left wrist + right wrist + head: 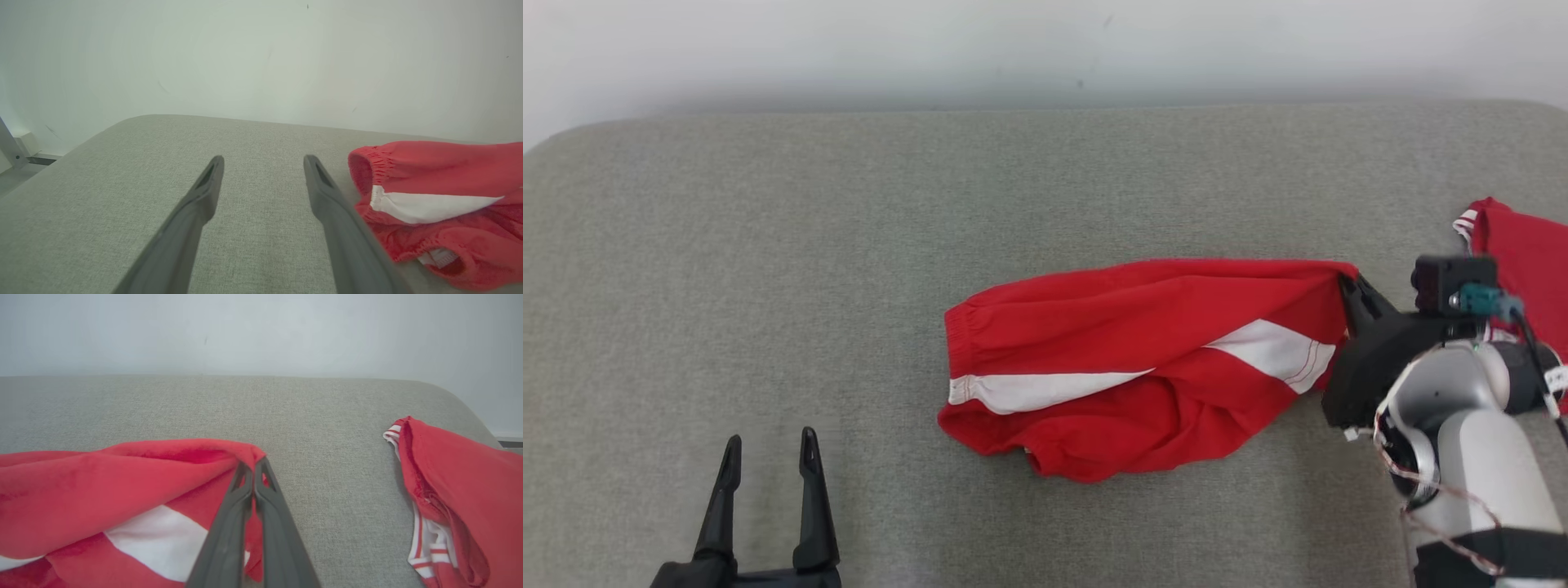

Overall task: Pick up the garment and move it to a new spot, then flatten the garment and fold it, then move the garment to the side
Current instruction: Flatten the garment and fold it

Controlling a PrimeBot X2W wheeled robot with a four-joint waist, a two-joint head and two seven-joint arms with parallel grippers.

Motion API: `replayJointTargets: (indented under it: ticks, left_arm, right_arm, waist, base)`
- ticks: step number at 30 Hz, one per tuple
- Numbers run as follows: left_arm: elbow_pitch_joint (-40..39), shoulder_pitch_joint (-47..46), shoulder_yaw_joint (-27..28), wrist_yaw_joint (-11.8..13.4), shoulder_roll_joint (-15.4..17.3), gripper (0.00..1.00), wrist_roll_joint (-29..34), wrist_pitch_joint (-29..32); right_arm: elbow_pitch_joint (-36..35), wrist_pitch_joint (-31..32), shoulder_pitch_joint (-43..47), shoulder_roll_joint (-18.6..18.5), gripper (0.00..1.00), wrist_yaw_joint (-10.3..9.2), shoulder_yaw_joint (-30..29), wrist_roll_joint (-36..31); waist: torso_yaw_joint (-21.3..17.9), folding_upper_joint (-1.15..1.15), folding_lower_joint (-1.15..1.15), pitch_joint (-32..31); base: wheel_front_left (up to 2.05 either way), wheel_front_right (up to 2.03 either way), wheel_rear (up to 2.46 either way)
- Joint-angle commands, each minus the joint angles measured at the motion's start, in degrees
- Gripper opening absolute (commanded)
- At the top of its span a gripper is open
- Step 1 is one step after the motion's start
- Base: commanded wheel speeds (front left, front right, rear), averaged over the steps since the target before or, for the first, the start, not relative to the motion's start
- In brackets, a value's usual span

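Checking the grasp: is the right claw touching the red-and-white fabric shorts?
Touching. Right wrist view shows the right claw shut on the red-and-white fabric shorts.

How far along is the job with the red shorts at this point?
Done: nothing yet; the shorts lie crumpled on the grey cushion. In hand: the right fingers are shut on the shorts' right edge for the pick-up; the left fingers stand open, clear of the cloth. Left: moving, flattening, folding and setting aside.

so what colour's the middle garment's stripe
The garment's stripe is white; clearest in the head view.
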Motion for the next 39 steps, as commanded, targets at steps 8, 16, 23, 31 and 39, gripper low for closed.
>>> replayJointTargets:
  ticks: [8,16,23,31,39]
  left_arm:
    - [-0.4,-2.2,-0.5,0.3,-0.1,1.00,-0.9,-0.2]
    - [-0.4,-2.3,-0.7,0.8,-0.1,1.00,-1.3,-0.2]
    - [-0.4,-2.0,-0.2,0.9,-0.1,1.00,-0.9,-0.2]
    - [-0.1,-0.5,0.3,1.2,-0.1,1.00,-0.2,-0.2]
    - [1.4,0.9,0.8,0.6,-0.1,1.00,0.7,-0.2]
  right_arm:
    - [10.1,2.9,-9.9,-9.6,1.00,-0.13,5.3,2.2]
    - [12.4,-1.5,-11.3,-10.7,1.00,-0.13,7.9,2.3]
    - [5.6,-8.0,-3.5,-7.4,1.00,-0.13,4.9,3.0]
    - [-3.8,-17.6,10.6,-0.4,1.00,-0.13,2.3,0.9]
    - [-3.8,-31.1,19.0,3.0,1.00,-0.13,-1.9,-0.1]
  waist:
    - [4.3,0.00,-0.01,2.5]
    - [4.1,0.00,-0.01,2.6]
    - [2.2,0.00,-0.01,0.9]
    - [0.5,0.00,-0.01,-1.4]
    - [-1.1,0.00,-0.01,-3.9]
  base:
    - [0.00,0.00,0.00]
    - [0.00,0.00,0.00]
    - [0.00,0.00,0.00]
    - [0.00,0.00,0.00]
    - [0.00,0.00,0.00]
